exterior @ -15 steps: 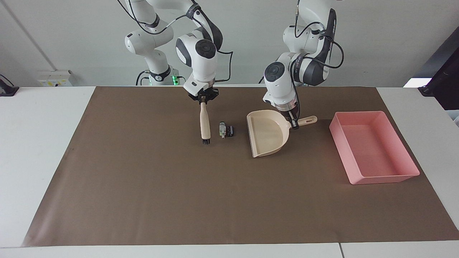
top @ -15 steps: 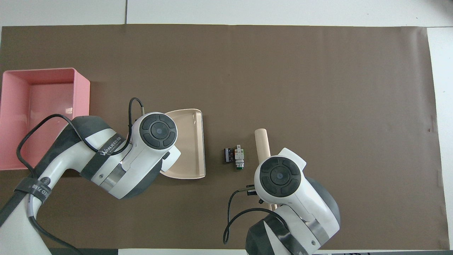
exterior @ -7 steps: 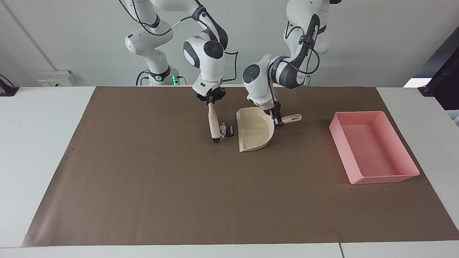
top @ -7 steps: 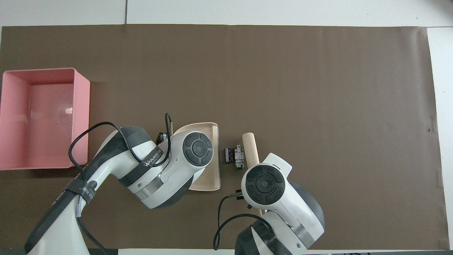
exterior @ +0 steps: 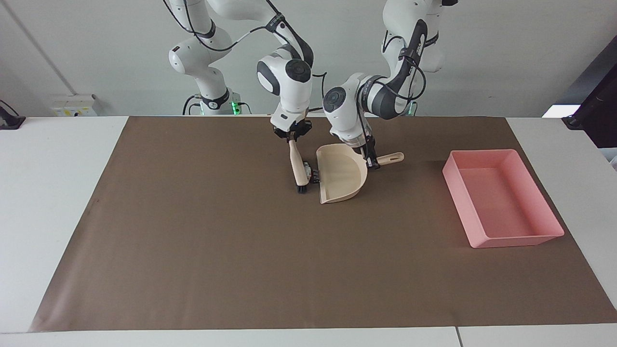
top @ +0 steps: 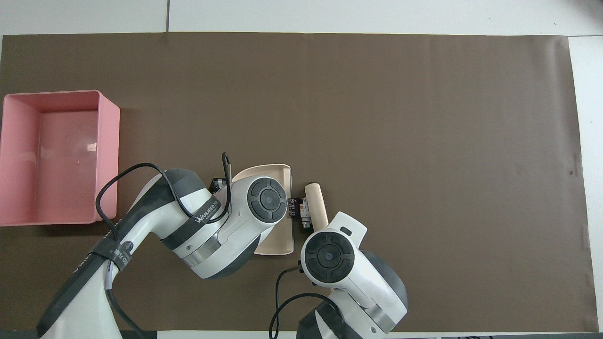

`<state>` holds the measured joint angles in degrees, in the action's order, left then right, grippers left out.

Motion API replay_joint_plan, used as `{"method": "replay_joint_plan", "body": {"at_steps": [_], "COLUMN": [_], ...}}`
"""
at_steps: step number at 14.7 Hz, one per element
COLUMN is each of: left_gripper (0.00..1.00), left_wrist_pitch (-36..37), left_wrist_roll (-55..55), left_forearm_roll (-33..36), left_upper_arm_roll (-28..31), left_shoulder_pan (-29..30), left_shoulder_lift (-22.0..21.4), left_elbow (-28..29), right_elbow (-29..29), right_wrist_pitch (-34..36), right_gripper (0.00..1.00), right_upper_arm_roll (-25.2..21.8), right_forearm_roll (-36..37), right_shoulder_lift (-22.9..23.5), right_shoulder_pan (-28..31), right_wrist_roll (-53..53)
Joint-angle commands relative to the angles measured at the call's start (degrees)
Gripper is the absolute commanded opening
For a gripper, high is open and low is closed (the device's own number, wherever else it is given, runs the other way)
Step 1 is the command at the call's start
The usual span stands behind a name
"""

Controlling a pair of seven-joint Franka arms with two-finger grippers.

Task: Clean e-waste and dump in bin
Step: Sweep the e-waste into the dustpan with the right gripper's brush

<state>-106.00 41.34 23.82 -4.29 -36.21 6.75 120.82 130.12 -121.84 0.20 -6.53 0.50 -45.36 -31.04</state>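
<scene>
The e-waste is two small bits lying together: a whitish-grey cylinder (exterior: 308, 170) (top: 306, 214) and a black piece (exterior: 315, 176) (top: 293, 207). They sit squeezed between the brush (exterior: 299, 167) (top: 316, 205) and the open edge of the beige dustpan (exterior: 340, 174) (top: 282, 172). My right gripper (exterior: 291, 136) is shut on the top of the brush's wooden handle, bristles down on the mat. My left gripper (exterior: 371, 162) is shut on the dustpan's handle (exterior: 391, 157). The pink bin (exterior: 456, 193) (top: 108, 155) stands empty toward the left arm's end of the table.
A brown mat (exterior: 193, 241) covers most of the white table. In the overhead view both wrists hide the grippers and much of the dustpan.
The dustpan slid toward the e-waste and stopped. The brush swept toward the dustpan and pushed both bits up against its open edge.
</scene>
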Motion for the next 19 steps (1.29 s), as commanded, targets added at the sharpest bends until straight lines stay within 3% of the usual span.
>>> {"method": "replay_joint_plan", "body": {"at_steps": [1, 5, 12, 19], "left_gripper": [0.00, 0.00, 0.00, 0.00], "left_wrist_pitch": [0.63, -0.51, -12.90, -15.54], "left_wrist_roll": [-1.53, -1.71, -0.48, 7.95], "left_forearm_roll": [0.79, 0.71, 0.18, -4.21], "left_upper_arm_roll": [0.42, 0.33, 0.07, 0.07], "left_shoulder_pan": [-1.85, -1.32, 3.33, 6.15], "left_shoulder_lift": [0.20, -0.24, -1.03, -2.70], "left_elbow": [0.21, 1.61, 4.77, 5.39], "right_elbow": [-3.72, -4.08, -4.70, -4.78], "right_wrist_pitch": [-0.68, -5.51, -4.64, 2.83], "right_gripper": [0.00, 0.00, 0.00, 0.00], "right_upper_arm_roll": [0.15, 0.15, 0.07, -0.55], "right_forearm_roll": [-7.59, -22.01, -21.51, -15.79], "right_shoulder_lift": [2.22, 3.11, 2.50, -6.81], "right_shoulder_pan": [-0.96, -1.31, -1.66, 1.49], "right_wrist_roll": [4.66, 13.98, 13.12, 2.23]}}
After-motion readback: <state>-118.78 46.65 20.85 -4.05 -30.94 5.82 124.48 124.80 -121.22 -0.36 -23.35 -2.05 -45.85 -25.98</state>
